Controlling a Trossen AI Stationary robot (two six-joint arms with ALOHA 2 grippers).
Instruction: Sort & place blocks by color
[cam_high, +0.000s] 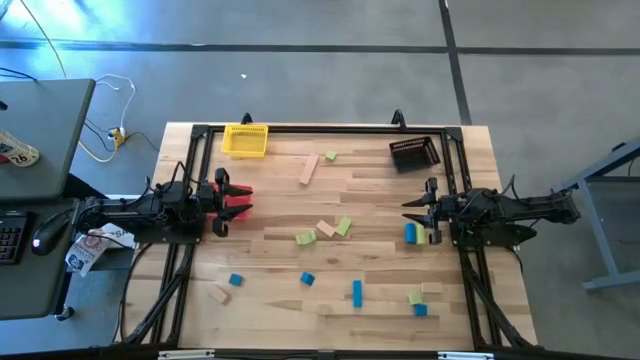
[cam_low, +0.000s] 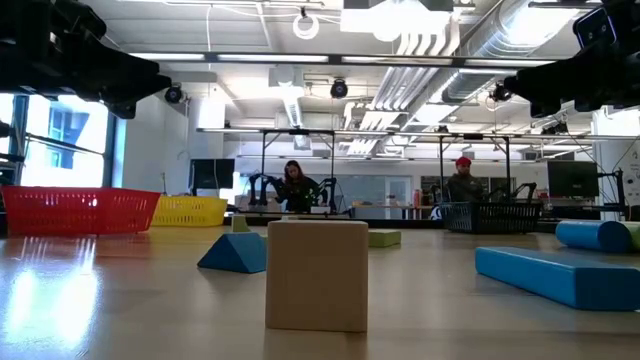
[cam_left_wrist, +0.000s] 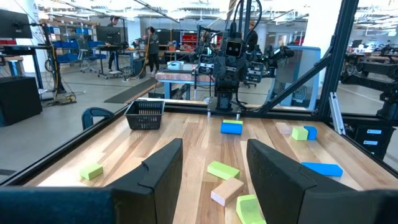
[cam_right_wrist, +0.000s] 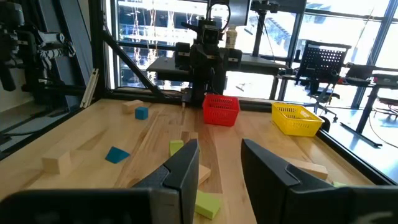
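both grippers empty: left gripper (cam_high: 243, 198) jaws apart at frame left by the red mesh basket (cam_high: 226, 203), right gripper (cam_high: 407, 210) jaws parted at frame right, blue cylinder block (cam_high: 410, 233) just below it, other smooth wooden blocks (cam_high: 324, 231) scattered mid-table; only low view shows people behind.

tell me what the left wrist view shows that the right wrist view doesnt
Only the left wrist view shows the black basket, the right arm across the table, a blue block in front of it, and the left gripper with its fingers apart and empty.

Only the right wrist view shows the red basket, the yellow basket, the left arm, and the right gripper, also holding nothing.

Both show the wooden table with blue, green and tan blocks scattered on it.
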